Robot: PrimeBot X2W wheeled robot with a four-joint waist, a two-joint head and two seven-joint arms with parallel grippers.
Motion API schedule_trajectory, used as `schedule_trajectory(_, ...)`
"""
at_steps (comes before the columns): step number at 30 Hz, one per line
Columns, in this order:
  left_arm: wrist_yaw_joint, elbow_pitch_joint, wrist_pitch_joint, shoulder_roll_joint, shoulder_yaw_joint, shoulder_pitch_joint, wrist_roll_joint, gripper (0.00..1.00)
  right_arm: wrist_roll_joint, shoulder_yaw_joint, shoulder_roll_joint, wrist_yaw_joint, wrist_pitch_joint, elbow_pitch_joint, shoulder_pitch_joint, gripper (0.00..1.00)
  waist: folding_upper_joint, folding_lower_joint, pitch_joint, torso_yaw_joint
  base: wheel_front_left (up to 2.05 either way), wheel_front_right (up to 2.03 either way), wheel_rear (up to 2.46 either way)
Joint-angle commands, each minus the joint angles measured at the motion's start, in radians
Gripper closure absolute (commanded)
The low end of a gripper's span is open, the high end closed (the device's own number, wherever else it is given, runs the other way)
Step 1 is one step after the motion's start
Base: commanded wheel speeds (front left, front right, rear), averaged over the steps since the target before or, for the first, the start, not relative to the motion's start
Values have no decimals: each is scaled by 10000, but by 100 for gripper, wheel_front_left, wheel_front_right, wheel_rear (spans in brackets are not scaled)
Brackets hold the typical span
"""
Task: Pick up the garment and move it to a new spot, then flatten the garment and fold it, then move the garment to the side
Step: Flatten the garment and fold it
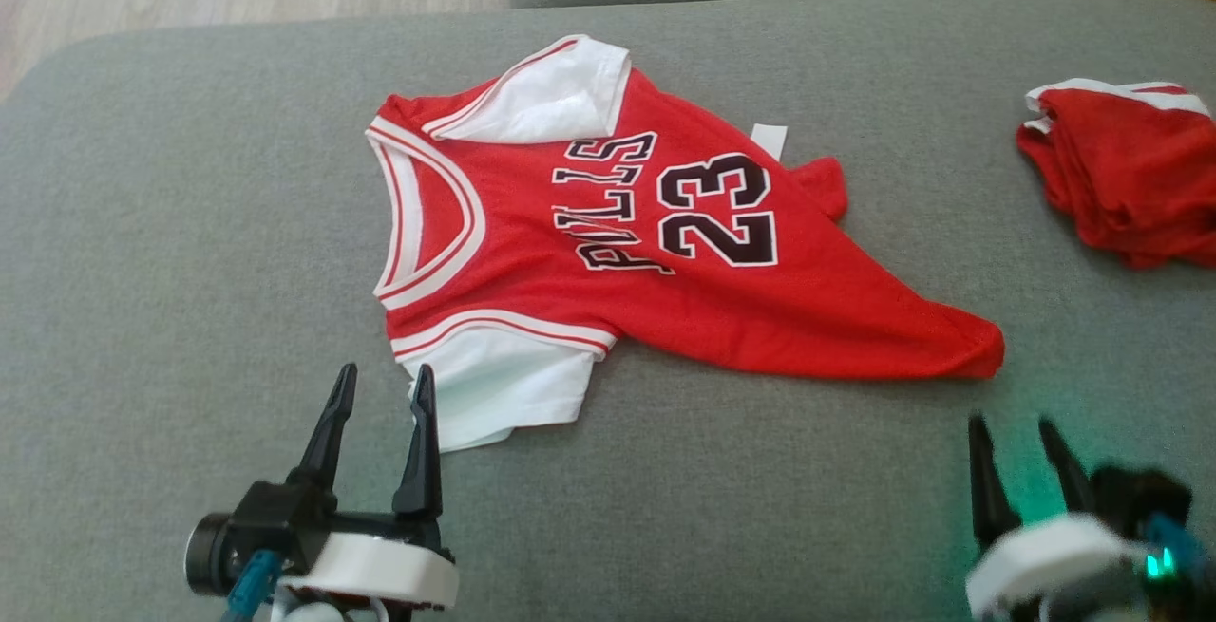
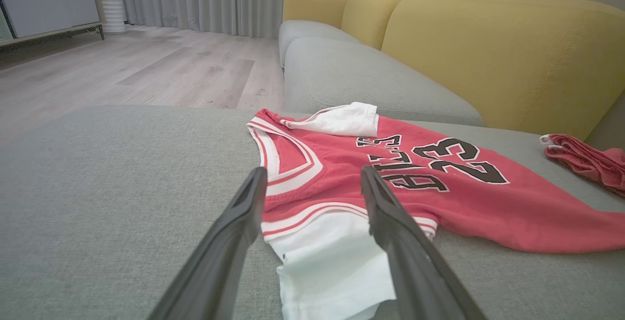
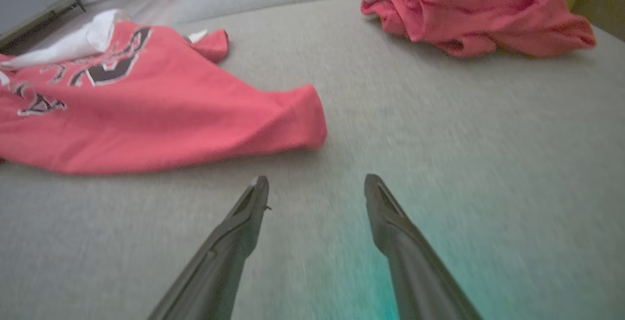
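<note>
Red jersey (image 1: 684,261) reading "BULLS 23" lies spread; left end effector (image 1: 385,375) and right end effector (image 1: 1011,424) both gape empty.

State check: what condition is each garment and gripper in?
Jersey: lying face up on the cushion, unfolded, wrinkled, far sleeve flipped over.
Second red garment: bunched at the cushion's right side.
Left gripper: open, empty, at the near white sleeve.
Right gripper: open, empty, short of the hem corner.
</note>
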Motion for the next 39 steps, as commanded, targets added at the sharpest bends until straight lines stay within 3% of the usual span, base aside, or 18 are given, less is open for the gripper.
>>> schedule_trajectory(1,27,-226,-105,115,299,-408,64,0,14,196,-48,65,-59,-452,347,0,-1,1,-18,-58,0,0,0)
schedule_trajectory(14,-29,-59,-106,-72,368,-351,-35,0,-128,136,-37,65,331,-2186,-106,0,-1,1,-451,-8,0,0,0)
schedule_trajectory(25,-372,452,-106,-271,430,75,-108,0,237,626,-36,65,34,-2332,136,0,-1,1,-1448,312,0,0,0)
schedule_trajectory(39,-609,1069,-106,-584,658,463,-96,0,503,1392,-36,65,-156,-1976,271,0,-1,1,-1867,184,0,0,0)
